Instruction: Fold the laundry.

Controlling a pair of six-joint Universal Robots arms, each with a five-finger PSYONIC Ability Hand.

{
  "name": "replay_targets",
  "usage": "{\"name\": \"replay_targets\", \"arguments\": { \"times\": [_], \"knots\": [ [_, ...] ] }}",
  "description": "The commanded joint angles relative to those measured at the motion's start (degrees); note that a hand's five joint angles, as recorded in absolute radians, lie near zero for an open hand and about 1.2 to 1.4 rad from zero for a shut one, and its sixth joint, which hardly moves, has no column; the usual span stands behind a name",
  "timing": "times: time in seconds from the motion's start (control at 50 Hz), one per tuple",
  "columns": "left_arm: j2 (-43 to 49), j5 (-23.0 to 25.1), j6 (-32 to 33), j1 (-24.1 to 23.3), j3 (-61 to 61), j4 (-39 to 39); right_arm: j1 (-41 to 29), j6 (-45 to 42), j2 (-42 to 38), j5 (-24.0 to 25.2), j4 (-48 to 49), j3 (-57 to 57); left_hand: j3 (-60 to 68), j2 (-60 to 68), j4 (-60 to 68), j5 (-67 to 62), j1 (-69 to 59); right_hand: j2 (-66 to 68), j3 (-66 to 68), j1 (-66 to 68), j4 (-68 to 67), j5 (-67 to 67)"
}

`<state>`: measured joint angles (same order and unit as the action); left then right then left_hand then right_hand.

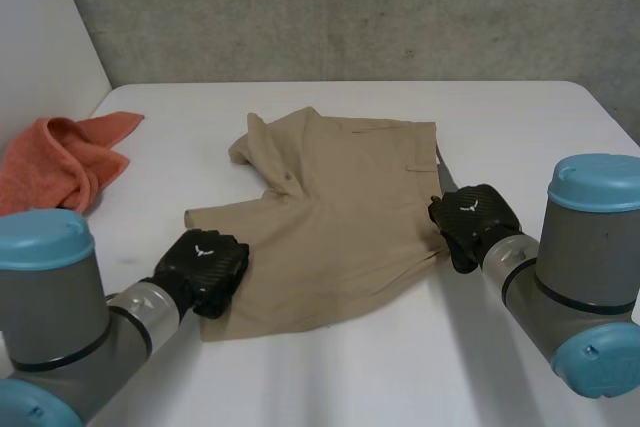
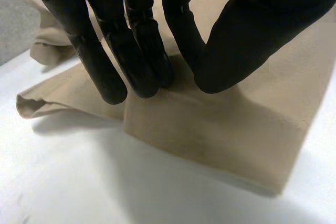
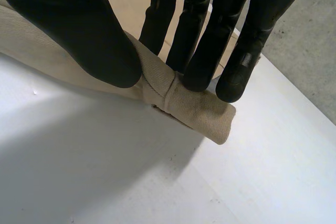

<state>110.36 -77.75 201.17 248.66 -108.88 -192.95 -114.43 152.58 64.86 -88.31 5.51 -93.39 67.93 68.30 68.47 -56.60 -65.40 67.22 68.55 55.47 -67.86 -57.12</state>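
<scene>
1. Khaki shorts [image 1: 340, 217] lie spread mid-table [image 1: 520, 127], with one leg crumpled toward the far edge.
2. The left hand [image 1: 205, 265] pinches the near-left leg hem between thumb and fingers.
3. The right hand [image 1: 472, 219] nips the shorts' rolled right edge between thumb and fingers.
4. An orange cloth [image 1: 65, 157] lies bunched at the table's left edge.

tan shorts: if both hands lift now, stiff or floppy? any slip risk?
Probably floppy: the tan shorts bunch into a soft roll where the right hand pinches their edge, so the middle would likely sag. Likely light: a small ridge stands up in the pinch of the left hand. The ribbed weave looks grippy, so slip seems unlikely.
</scene>
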Motion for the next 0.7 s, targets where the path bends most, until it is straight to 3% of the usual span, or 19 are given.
{"name": "replay_targets", "arguments": {
  "times": [0.02,0.06,0.08,0.1,0.12,0.22,0.36,0.7],
  "knots": [
    [2.84,-1.35,0.01,-1.34,2.44,-0.23,0.09,0.00,0.18,-0.02,-0.06,-0.12,12.07,11.70,11.53,-13.40,-14.60,12.78,11.45,24.53,-12.14,-12.88],
    [2.49,-1.17,0.01,-1.34,2.44,-0.23,0.09,0.00,0.18,-0.02,-0.06,-0.13,12.07,11.70,11.53,-13.40,-14.60,12.78,11.45,24.53,-12.14,-12.88],
    [2.31,-1.09,-0.08,-1.42,2.36,-0.23,0.09,0.00,0.09,-0.02,-0.06,-0.30,4.77,4.39,4.23,-6.10,-7.30,12.78,11.45,24.53,-12.14,-12.88],
    [2.05,-0.91,-0.08,-1.69,2.09,-0.06,0.09,0.00,0.18,-0.02,-0.06,-0.39,-15.12,-15.50,-15.66,13.79,12.59,12.78,11.45,24.53,-12.14,-12.88],
    [1.61,-0.91,-0.08,-1.86,1.74,0.03,0.09,0.00,0.18,-0.02,-0.06,-0.56,-21.15,-21.52,-21.69,19.82,18.62,12.78,11.45,24.53,-12.14,-12.88],
    [-3.48,-0.73,-0.43,-2.92,-0.98,1.26,0.09,0.00,0.18,0.07,-0.06,-0.74,-30.95,-31.32,-31.49,29.62,28.42,12.78,11.45,24.53,-12.14,-12.88],
    [-6.48,-0.56,-0.43,-3.45,-4.24,1.26,0.00,0.00,0.18,0.07,-0.06,-0.74,-32.48,-32.85,-33.02,31.15,29.95,12.78,11.45,24.53,-12.14,-12.88],
    [0.55,-0.73,0.01,-3.10,-0.11,0.56,-0.09,0.00,0.18,0.07,0.03,-0.92,-32.14,-32.52,-32.69,30.82,29.62,12.78,11.45,24.53,-12.14,-12.88]
  ]
}}
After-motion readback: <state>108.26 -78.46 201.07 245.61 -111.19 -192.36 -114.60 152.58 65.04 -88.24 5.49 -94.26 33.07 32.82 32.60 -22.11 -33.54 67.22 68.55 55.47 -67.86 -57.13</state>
